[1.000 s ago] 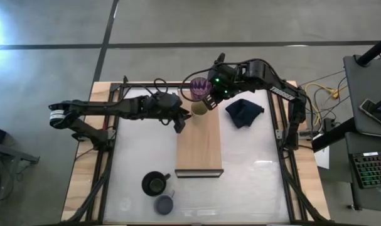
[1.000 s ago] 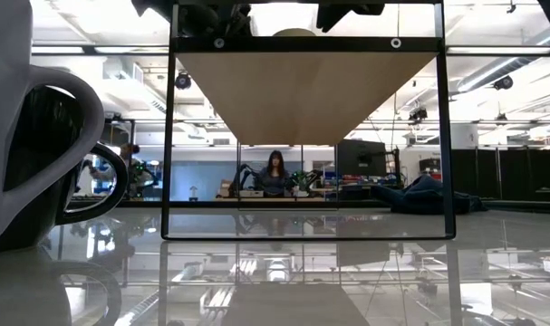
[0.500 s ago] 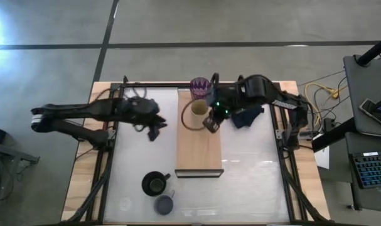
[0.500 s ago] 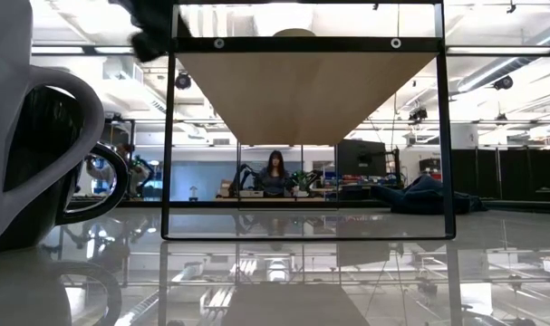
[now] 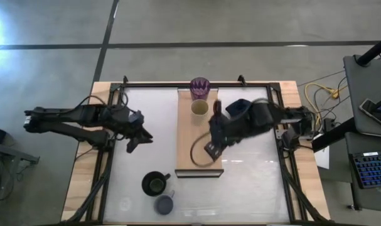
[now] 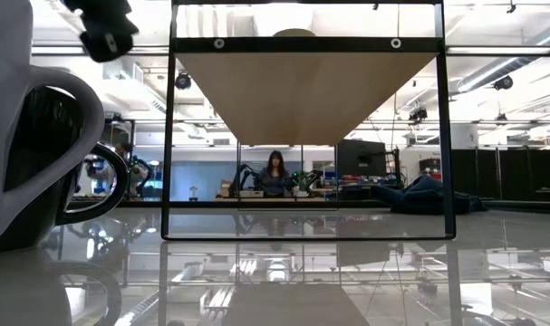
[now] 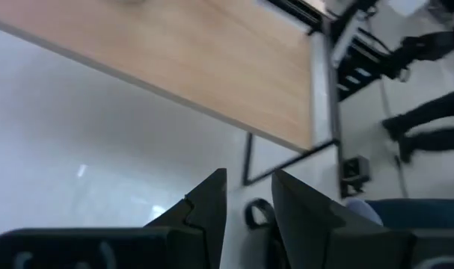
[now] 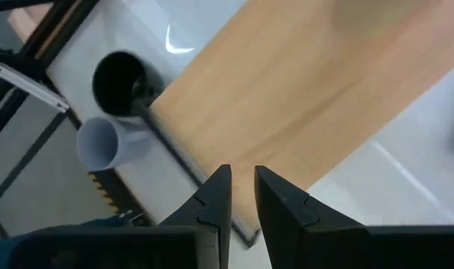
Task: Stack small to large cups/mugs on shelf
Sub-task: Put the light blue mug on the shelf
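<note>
Your right gripper (image 5: 211,149) hangs over the flat light-wood shelf (image 5: 199,135), fingers nearly together and empty; your left gripper (image 5: 135,141) idles likewise over the glossy white tabletop (image 5: 253,182). The ribbed purple tumbler (image 5: 199,86) and small beige cup (image 5: 199,108) sit at the shelf's far end, while the round black mug (image 5: 154,184) and lavender-blue mug (image 5: 164,203) wait off it.

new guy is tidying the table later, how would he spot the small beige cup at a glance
Find the long light-wood shelf lying down the middle of the white table. At its far end stand two vessels: the tall purple tumbler at the very edge, and the small beige cup just in front of it. The cup is shorter, opaque, pale and has no handle.
</note>
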